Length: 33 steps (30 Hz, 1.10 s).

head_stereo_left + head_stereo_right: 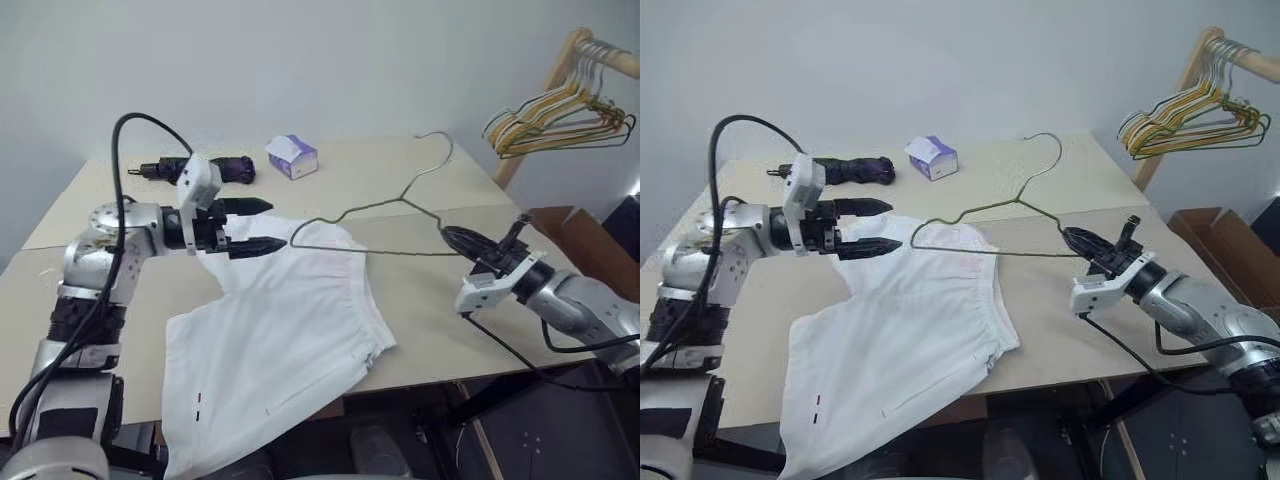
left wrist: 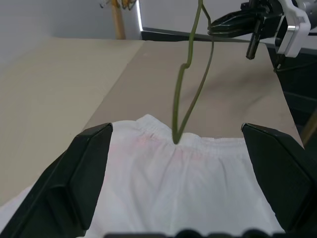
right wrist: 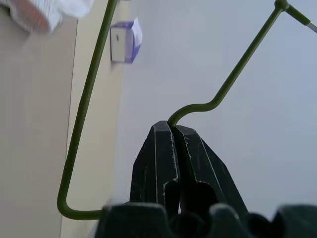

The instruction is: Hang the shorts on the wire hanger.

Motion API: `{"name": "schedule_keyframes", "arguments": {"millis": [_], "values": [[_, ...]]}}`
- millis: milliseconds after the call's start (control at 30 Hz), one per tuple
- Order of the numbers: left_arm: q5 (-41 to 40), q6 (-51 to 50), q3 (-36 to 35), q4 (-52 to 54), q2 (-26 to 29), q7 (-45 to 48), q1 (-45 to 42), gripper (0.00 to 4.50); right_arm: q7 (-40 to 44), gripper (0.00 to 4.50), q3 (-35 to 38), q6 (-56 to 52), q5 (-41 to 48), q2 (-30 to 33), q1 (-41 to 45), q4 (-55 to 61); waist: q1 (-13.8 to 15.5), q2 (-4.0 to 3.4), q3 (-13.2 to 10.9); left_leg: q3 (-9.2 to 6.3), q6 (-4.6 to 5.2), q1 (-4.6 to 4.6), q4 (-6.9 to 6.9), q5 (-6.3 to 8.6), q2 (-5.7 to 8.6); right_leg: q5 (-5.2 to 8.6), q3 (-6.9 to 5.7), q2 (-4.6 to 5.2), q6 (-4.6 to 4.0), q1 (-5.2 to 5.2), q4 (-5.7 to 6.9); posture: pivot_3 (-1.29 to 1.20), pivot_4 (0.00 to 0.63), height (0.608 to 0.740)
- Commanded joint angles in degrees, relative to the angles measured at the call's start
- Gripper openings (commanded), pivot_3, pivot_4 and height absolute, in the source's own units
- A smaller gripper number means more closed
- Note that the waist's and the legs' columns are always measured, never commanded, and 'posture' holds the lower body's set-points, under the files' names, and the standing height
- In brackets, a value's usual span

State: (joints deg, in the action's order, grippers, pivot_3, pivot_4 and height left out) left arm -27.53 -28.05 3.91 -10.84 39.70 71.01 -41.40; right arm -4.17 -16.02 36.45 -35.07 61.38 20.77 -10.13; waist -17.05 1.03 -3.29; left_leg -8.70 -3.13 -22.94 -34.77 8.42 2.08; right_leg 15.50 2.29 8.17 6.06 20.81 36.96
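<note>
The white shorts (image 1: 280, 340) lie flat on the table, one leg hanging over the front edge. Their gathered waistband (image 2: 168, 144) faces the right arm. My right gripper (image 1: 447, 234) is shut on one end of the wire hanger (image 1: 372, 207) and holds it level above the table, hook (image 1: 440, 140) pointing away. The hanger's other end reaches the waistband. My left gripper (image 1: 279, 225) is open right at that end of the hanger, both fingers above the cloth, nothing between them. In the right wrist view the closed fingertips (image 3: 171, 130) pinch the wire.
A white-and-purple tissue box (image 1: 292, 156) and a black-and-purple umbrella (image 1: 215, 168) lie at the back of the beige table (image 1: 430, 300). A bunch of coloured hangers (image 1: 560, 115) hangs on a wooden rack at the far right, above a cardboard box (image 1: 575, 235).
</note>
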Motion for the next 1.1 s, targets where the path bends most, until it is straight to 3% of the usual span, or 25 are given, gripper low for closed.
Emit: {"name": "schedule_keyframes", "arguments": {"millis": [33,400,1100], "values": [[2.4,2.7,2.0,-3.5,-2.3,2.3,-4.0,4.5,2.5,0.05,1.4,4.9,0.1,-1.3,4.3,0.5,-0.5,0.0,0.0,0.0,0.0,0.05,0.0,0.0,0.0,0.0,0.0,0.0,0.0,-0.06,0.0,-0.29,0.0,0.74],[12.1,11.8,10.6,-8.9,-4.4,10.2,-5.4,4.5,8.9,0.05,-0.4,13.3,-5.4,-4.6,12.3,-2.7,-3.3,0.01,0.0,-0.04,0.0,0.54,0.07,0.01,0.0,0.01,-0.03,0.01,0.04,-0.6,-0.13,-0.31,0.0,0.74],[19.4,10.1,14.5,-7.4,-4.5,12.2,-3.9,4.5,7.5,0.05,1.2,11.8,-14.0,-6.0,16.1,-3.9,-4.6,0.01,0.0,-0.06,0.01,0.63,0.12,0.01,0.01,0.03,0.0,0.01,0.07,-0.66,-0.09,-0.32,0.0,0.74]]}}
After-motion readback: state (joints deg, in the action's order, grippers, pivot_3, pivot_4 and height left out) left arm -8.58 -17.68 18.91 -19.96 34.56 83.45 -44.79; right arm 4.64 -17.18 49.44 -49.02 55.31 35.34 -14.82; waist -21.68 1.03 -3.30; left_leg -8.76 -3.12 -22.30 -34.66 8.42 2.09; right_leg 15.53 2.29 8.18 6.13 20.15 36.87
